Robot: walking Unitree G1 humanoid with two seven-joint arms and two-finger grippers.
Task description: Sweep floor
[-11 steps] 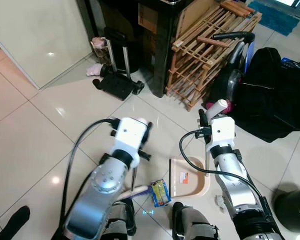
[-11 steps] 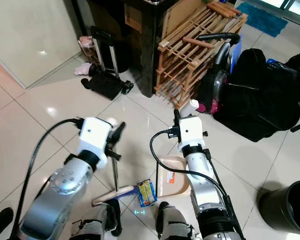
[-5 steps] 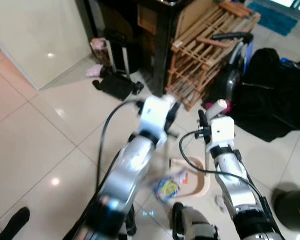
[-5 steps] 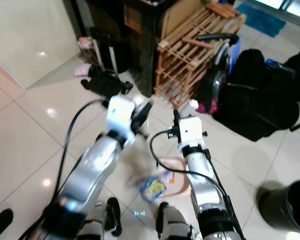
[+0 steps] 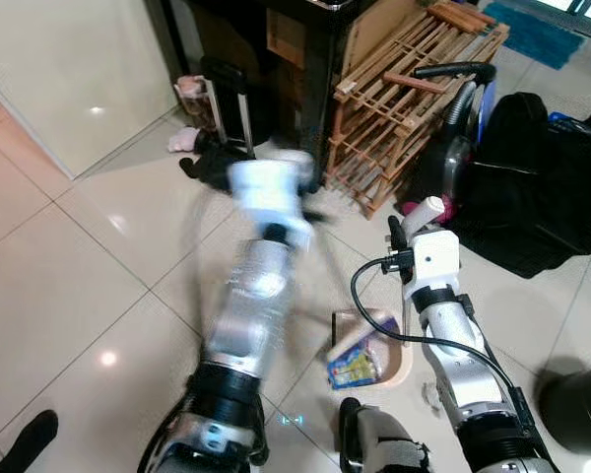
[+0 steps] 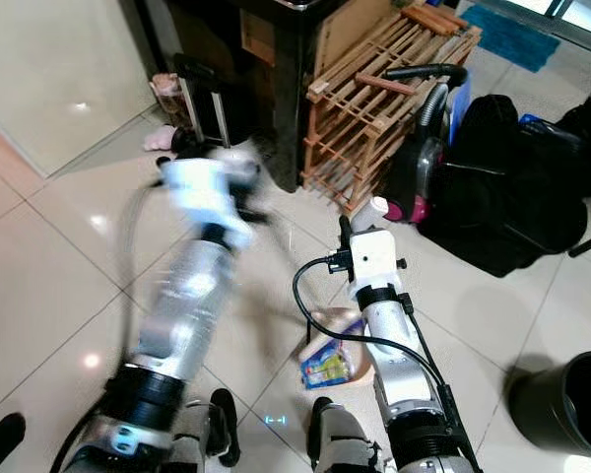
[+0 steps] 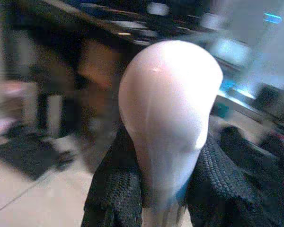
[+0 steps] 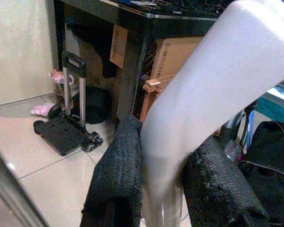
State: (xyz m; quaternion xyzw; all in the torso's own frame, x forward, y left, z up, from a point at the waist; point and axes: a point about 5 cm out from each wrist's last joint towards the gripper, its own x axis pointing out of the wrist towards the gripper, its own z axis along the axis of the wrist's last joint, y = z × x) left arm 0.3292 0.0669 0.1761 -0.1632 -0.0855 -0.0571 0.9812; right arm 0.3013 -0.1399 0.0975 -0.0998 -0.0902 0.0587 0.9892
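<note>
**Wrapper at the dustpan mouth**

A blue-yellow wrapper (image 5: 355, 365) lies mostly inside the beige dustpan (image 5: 394, 347), over its open edge. The right claw (image 8: 163, 189) pinches the dustpan handle (image 5: 429, 209). The left claw (image 7: 163, 198), blurred, clamps the broom's rounded handle tip (image 7: 170, 109) near a wooden rack (image 5: 404, 108).

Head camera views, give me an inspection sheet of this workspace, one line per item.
Surface: glossy tiled floor.
Job's things: blue-and-yellow wrapper at the lip of the beige dustpan; broom shaft blurred.
Clutter: folded black hand trolley, wooden rack, vacuum cleaner, black bags, dark bin.
Grippers: left pincer shut on the pale broom handle top, arm blurred; right pincer shut on the dustpan handle.
Cables: black cable looping beside the right arm.
Surroundings: cream wall, dark cabinet.
</note>
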